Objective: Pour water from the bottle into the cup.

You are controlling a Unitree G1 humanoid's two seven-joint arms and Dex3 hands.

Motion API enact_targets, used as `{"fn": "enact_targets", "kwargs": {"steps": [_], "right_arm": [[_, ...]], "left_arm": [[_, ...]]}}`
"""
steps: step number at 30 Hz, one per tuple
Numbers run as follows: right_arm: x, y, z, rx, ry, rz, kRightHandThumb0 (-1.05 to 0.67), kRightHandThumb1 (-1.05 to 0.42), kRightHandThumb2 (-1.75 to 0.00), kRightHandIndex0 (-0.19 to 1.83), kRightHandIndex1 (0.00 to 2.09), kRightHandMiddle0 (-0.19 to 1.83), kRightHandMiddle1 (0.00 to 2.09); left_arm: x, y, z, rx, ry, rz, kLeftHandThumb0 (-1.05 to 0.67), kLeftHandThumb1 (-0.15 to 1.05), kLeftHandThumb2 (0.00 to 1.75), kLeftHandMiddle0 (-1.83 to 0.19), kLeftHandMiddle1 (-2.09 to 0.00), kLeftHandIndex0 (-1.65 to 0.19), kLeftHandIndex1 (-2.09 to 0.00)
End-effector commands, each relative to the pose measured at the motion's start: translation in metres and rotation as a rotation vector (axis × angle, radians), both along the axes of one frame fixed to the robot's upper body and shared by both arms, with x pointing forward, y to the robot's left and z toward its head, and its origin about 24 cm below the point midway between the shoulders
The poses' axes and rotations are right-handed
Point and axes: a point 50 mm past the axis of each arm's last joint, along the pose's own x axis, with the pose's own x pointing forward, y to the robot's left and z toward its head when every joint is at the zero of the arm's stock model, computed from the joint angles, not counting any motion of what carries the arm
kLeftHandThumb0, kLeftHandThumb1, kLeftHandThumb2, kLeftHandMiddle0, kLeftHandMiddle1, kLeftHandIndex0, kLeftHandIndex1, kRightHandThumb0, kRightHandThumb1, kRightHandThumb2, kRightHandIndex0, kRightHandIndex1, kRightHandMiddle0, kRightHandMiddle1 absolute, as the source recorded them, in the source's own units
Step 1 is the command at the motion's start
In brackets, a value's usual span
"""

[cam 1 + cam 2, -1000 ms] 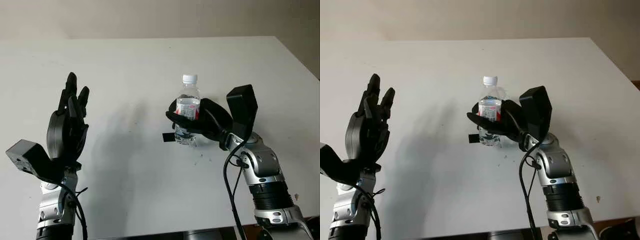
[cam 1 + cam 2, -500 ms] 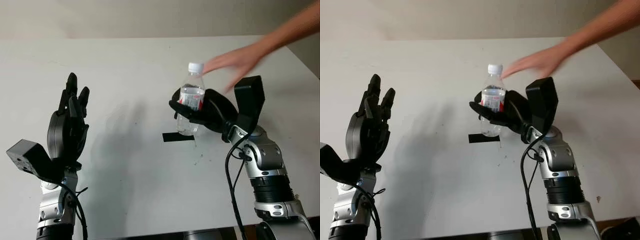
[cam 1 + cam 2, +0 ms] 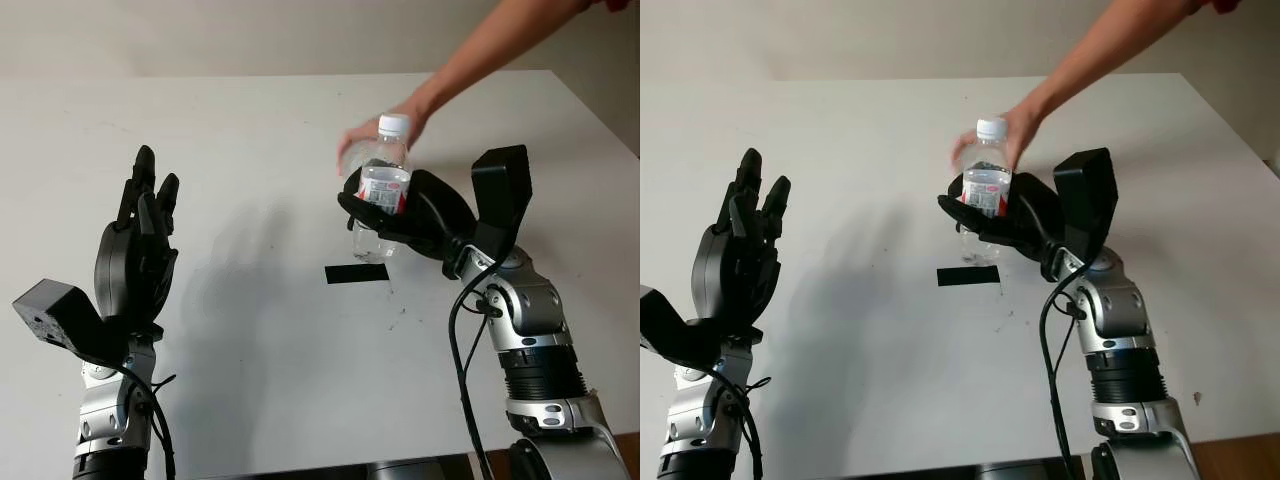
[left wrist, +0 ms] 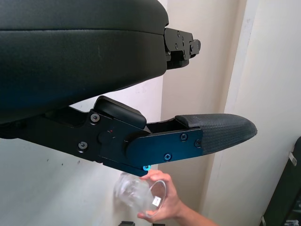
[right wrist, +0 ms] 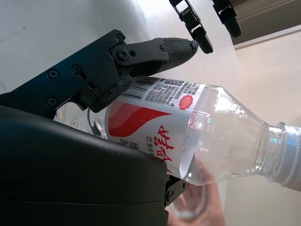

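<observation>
While the right hand [image 3: 400, 215] grips the capped water bottle [image 3: 381, 190] above the white table [image 3: 250, 130], a person's hand [image 3: 985, 145] holds a clear cup [image 4: 141, 194] behind it — left hand [image 3: 140, 250] raised, open.

The bottle [image 3: 381, 192] is thin clear plastic, glossy, with ribbed molding near the neck, a white plastic cap [image 3: 394, 125] and a shiny printed label [image 5: 157, 123] in red and white with a barcode. The right hand [image 3: 405, 215] gripping it is matt black plastic with a finely textured, rubbery-looking fingertip [image 5: 178, 46] and small metal screws in the links. The left hand [image 3: 135, 255] has the same matt black shell, and its fingertip pad [image 4: 216, 134] is dimpled. Forearms are brushed silvery metal with ribbed black sections. The cup [image 4: 138, 193] in the person's hand [image 4: 164, 202] looks like clear glossy plastic. The table [image 3: 250, 360] is smooth matt white, with a strip of matt black tape [image 3: 357, 273].
</observation>
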Motion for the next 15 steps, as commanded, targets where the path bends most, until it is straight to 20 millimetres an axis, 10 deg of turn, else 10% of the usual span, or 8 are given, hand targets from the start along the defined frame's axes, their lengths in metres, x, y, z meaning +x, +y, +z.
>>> {"fn": "enact_targets", "kwargs": {"steps": [1,15], "right_arm": [[0.002,0.003,0.008,0.009,-0.034,0.008,-0.27,-1.05,-0.56,1.83,2.09,1.83,2.09],[0.0,0.009,-0.007,-0.001,-0.006,0.021,-0.27,-1.05,-0.57,1.83,2.09,1.83,2.09]], "left_arm": [[0.001,-0.001,0.005,-0.003,-0.026,-0.005,-0.86,1.05,0.59,0.19,-0.43,0.0,0.0],[0.0,-0.001,0.006,0.002,-0.024,0.004,-0.86,1.05,0.59,0.19,-0.44,-0.01,0.0]]}}
